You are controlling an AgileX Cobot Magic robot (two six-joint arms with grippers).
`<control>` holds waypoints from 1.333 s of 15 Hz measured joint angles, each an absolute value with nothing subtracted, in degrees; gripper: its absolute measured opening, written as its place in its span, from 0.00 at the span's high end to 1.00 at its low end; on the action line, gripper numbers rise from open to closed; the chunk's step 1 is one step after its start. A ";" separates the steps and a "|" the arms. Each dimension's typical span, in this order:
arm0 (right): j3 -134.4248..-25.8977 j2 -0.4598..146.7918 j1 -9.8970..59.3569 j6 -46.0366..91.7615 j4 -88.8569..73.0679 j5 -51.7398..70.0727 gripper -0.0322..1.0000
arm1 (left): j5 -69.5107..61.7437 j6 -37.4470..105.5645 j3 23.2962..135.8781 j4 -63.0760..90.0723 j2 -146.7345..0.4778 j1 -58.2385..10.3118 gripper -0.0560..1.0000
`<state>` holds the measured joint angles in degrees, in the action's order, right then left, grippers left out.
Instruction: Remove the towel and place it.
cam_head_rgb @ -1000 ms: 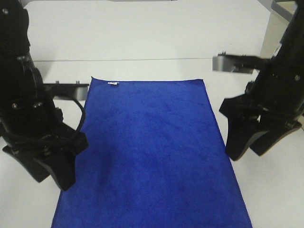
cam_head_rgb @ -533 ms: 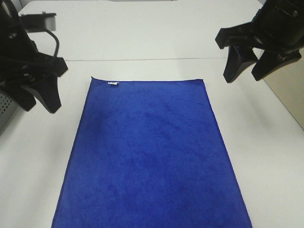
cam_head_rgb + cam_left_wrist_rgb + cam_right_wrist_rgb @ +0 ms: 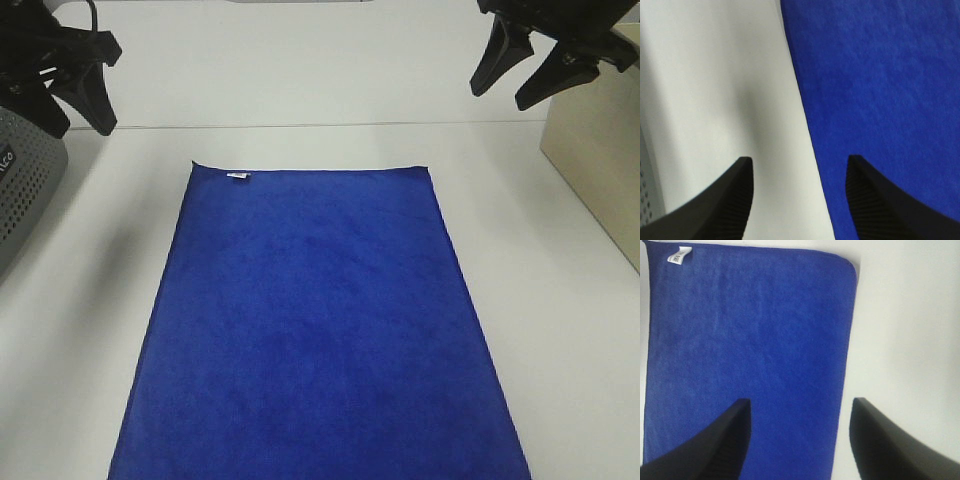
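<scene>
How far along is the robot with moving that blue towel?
Nothing looks done yet: the towel lies spread flat on the table. Nothing is in hand: the left gripper and right gripper hang open, raised either side of its far end, touching nothing. Gripping the towel, lifting it away and setting it down are all left.

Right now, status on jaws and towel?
Left gripper: jaws open, empty. Right gripper: jaws open, empty. Towel flat on table, untouched. Nothing on it.
</scene>
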<state>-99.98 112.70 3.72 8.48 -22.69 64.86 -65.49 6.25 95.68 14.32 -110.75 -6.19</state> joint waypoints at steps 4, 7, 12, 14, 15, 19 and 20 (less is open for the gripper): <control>-112.76 126.80 3.67 10.94 -25.15 68.70 0.40 | -65.37 8.25 112.07 17.76 -126.85 -5.50 0.44; -117.74 134.53 3.67 11.23 -25.15 69.27 0.40 | -65.37 8.42 119.00 18.28 -134.76 -5.50 0.44; -125.82 143.12 3.67 11.23 -25.15 68.41 0.40 | -65.15 8.65 126.34 21.83 -143.12 -5.50 0.44; -128.06 145.53 3.67 11.23 -24.81 68.24 0.40 | -64.74 8.82 128.69 22.69 -145.36 -5.50 0.44; -128.40 146.28 3.67 11.23 -24.58 68.18 0.40 | -64.63 8.82 129.60 22.69 -146.51 -5.50 0.44; -128.57 148.28 3.67 11.34 -24.12 66.81 0.40 | -63.25 10.14 130.52 23.49 -149.83 -5.50 0.44; -128.57 148.80 3.67 11.34 -24.12 66.41 0.40 | -62.57 10.31 130.58 23.95 -150.46 -5.50 0.44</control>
<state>-128.57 148.80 3.67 11.34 -24.12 66.41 -62.57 10.31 130.58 23.95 -150.46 -5.50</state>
